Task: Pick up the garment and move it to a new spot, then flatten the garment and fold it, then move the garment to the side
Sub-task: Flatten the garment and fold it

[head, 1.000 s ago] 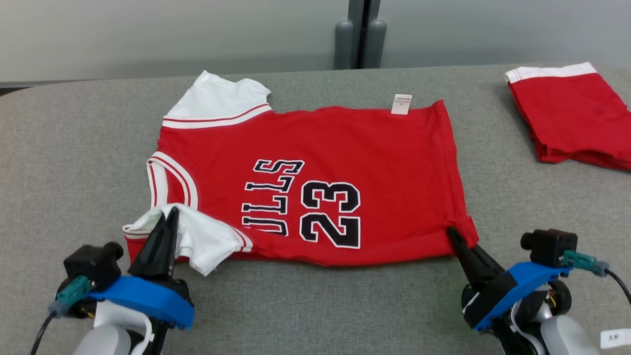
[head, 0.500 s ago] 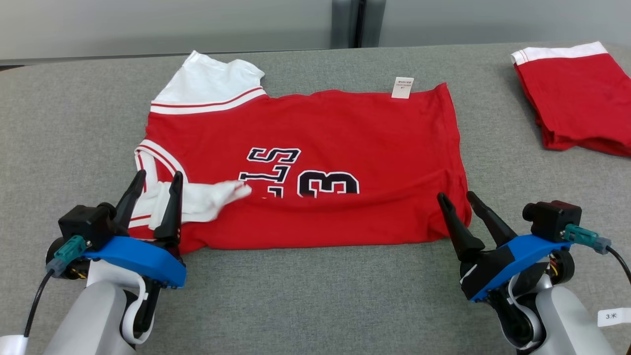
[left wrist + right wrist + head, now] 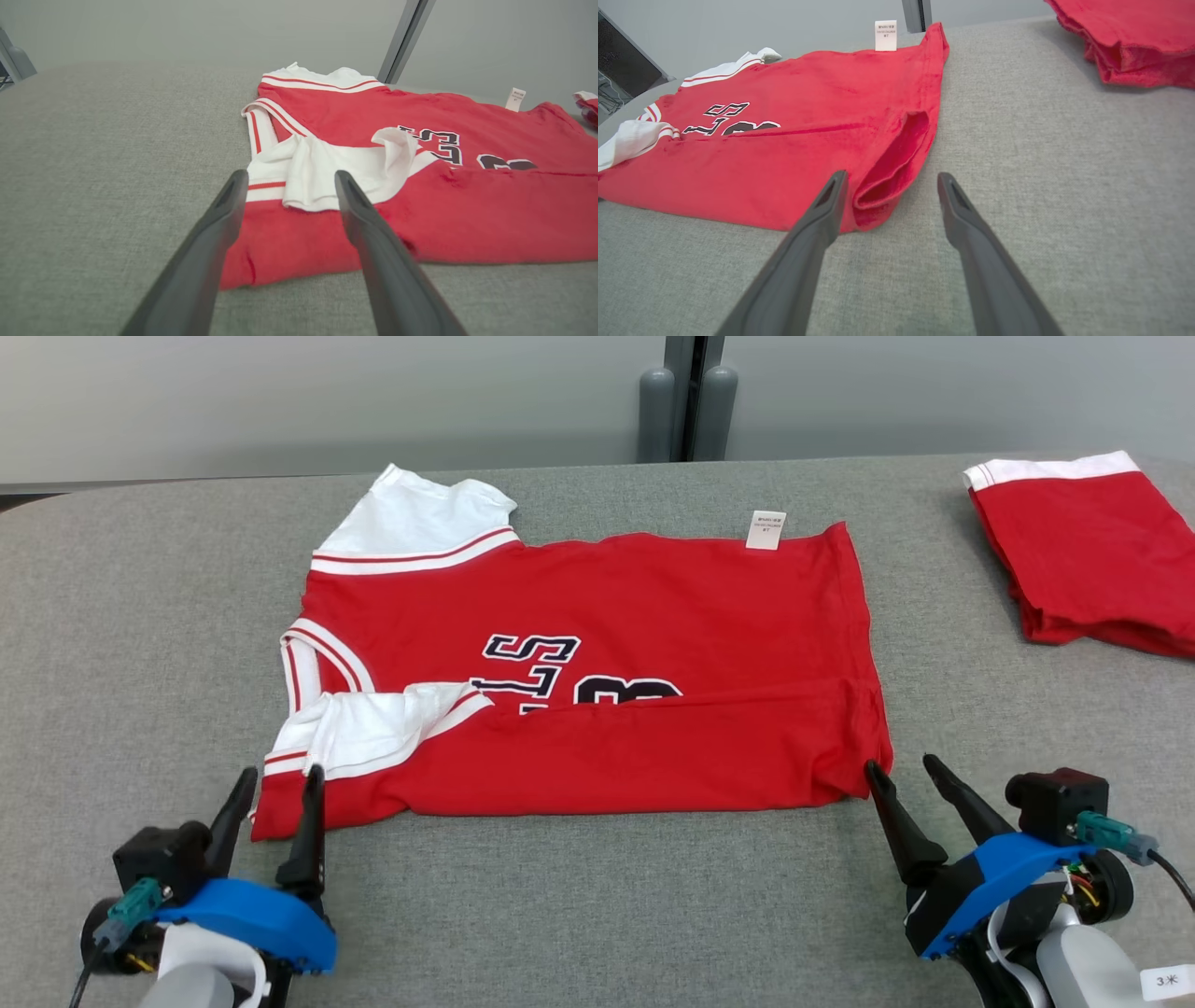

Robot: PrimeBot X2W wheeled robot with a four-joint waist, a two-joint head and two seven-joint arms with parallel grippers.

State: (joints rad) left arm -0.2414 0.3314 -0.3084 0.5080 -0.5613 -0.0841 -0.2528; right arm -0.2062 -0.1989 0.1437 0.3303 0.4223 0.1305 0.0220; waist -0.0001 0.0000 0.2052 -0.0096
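Both tools have their fingers spread apart and hold nothing. The left tool sits at the near left corner of the jersey, and the right tool at its near right corner, its left finger just beside the folded hem.

Gray fabric covers the wide surface. The red jersey lies flat across the middle of the surface, collar to the left. Its near edge is folded over onto itself, hiding the lower part of the black number. A folded red garment with a white band lies at the far right, well apart from the jersey. One white sleeve lies doubled over the red cloth near the left tool. A small white label sticks out at the jersey's far edge.
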